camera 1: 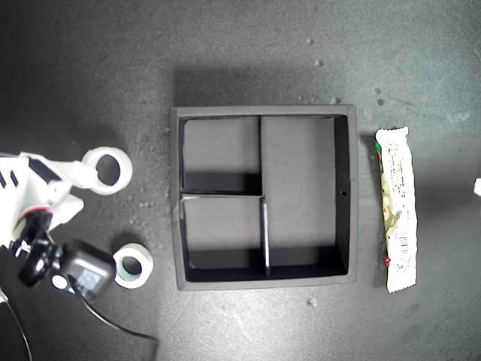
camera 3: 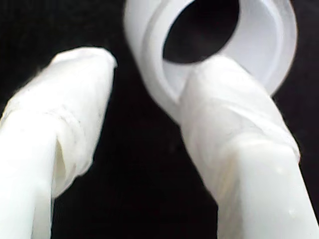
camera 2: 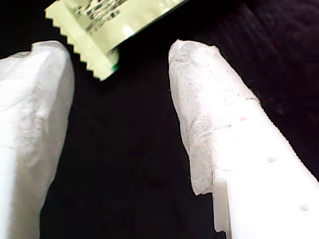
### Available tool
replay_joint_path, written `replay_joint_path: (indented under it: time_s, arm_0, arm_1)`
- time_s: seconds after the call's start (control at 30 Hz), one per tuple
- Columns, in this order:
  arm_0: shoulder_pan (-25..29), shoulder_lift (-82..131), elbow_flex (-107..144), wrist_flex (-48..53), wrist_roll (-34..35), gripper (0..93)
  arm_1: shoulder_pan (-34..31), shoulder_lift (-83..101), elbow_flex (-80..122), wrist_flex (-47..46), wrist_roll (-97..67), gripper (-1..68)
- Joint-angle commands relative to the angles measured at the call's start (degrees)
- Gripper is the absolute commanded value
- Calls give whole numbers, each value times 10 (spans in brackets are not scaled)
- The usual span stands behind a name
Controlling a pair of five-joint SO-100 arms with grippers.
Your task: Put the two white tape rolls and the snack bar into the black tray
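Note:
The black tray [camera 1: 352, 226] sits mid-scene with all three compartments bare. The snack bar [camera 1: 397, 210] lies lengthwise just outside the tray wall on the exterior view's right. Its crimped end [camera 2: 99, 30] shows beyond my first gripper [camera 2: 124, 64], which is open with only dark table between the fingers. At the exterior view's left, my second gripper [camera 1: 84, 192] is open. One finger [camera 3: 234, 124] rests against the rim of the larger white tape roll [camera 1: 109, 153] [camera 3: 271, 55], the other stands apart. The second tape roll [camera 1: 147, 261], with a greyish core, lies nearer the tray's front corner.
A black wrist camera and its cable [camera 1: 79, 274] hang beside the second tape roll. A white sliver of an arm [camera 1: 477, 186] shows at the exterior view's right edge. Small crumbs [camera 1: 311, 301] dot the dark table around the tray.

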Motion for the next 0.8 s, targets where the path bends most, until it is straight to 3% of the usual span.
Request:
replay_joint_path:
  time_s: [0.0,0.57,0.77]
  arm_0:
    - [2,-6,9,-31,-4,112]
    - [-38,-163,8,-116,20,122]
    - [-46,-273,-44,-125,18,43]
  arm_1:
    - [-38,-148,-129,34,-23,189]
    - [-83,-410,-276,67,-42,208]
    - [-65,-512,-321,93,-62,217]
